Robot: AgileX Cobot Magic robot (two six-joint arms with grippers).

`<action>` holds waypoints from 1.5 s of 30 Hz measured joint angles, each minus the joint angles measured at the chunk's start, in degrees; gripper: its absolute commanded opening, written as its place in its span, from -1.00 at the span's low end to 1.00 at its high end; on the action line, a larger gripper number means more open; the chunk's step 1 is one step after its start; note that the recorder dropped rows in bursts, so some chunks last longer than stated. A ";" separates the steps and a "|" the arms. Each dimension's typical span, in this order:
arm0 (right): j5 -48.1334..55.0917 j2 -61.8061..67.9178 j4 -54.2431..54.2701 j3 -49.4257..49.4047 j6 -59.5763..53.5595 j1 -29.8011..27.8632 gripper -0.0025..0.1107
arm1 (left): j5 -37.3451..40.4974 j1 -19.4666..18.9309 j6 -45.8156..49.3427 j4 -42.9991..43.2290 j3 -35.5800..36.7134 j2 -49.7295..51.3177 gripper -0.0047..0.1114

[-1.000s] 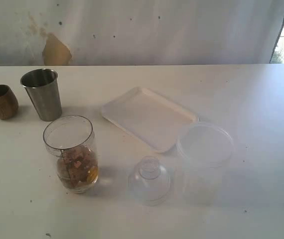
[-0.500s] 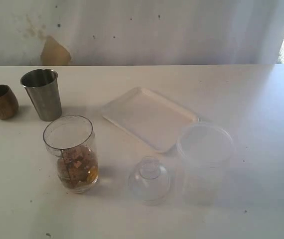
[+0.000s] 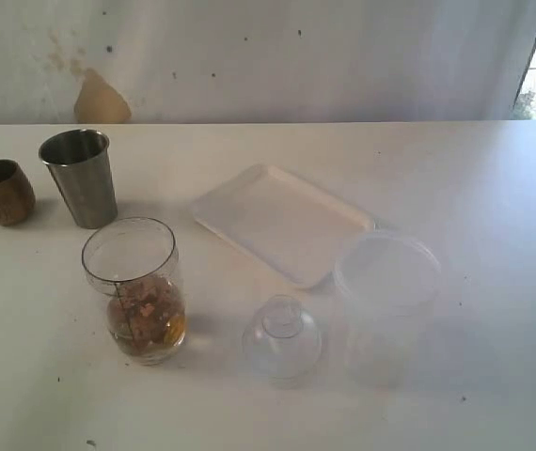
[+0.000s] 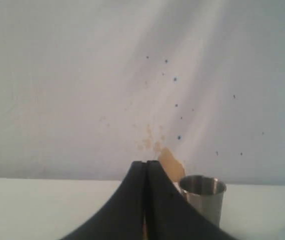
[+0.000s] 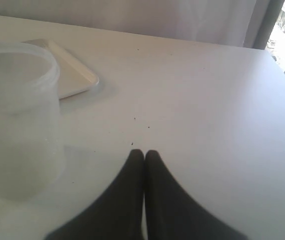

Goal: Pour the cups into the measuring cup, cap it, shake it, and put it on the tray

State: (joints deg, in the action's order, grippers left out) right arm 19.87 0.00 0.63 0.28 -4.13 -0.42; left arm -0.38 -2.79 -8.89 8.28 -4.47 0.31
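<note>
Six things stand on the white surface (image 3: 494, 188), and I take them from the big ones down. The tray (image 3: 282, 221) lies flat near the middle with nothing on it, so the last step is not yet done. Just beside its near corner stands a frosted tub (image 3: 386, 305), open, which I think has no part in the job. The measuring cup (image 3: 136, 291) stands upright at the front left, uncapped, with brown and yellowish contents at its bottom; I judge the pouring is already done. Behind it are the steel tumbler (image 3: 80, 178) and, further left, the wooden cup (image 3: 1, 192), both upright and apart. The clear dome lid (image 3: 282, 340) rests between measuring cup and tub, probably within easy reach for capping. The left claw (image 4: 146, 164) and the right claw (image 5: 144, 154) are each pressed fully closed on nothing, and both are away from the things.
</note>
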 measured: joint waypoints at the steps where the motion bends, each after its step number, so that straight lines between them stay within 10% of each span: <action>1: 0.00 0.00 0.00 0.00 0.00 0.00 -0.96 | 0.38 0.00 0.00 0.00 0.79 0.00 -0.92; 16: 0.00 0.00 0.00 0.00 0.00 0.00 -0.96 | 13.41 0.00 4.71 0.00 4.21 0.00 -0.92; 45: 0.00 0.00 0.00 0.00 0.00 0.00 -0.96 | 13.60 0.00 4.11 0.00 4.21 0.00 -0.92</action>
State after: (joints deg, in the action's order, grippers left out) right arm 19.87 0.00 0.63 0.28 -4.13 -0.42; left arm 13.22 -2.79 -4.78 8.28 -0.25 0.31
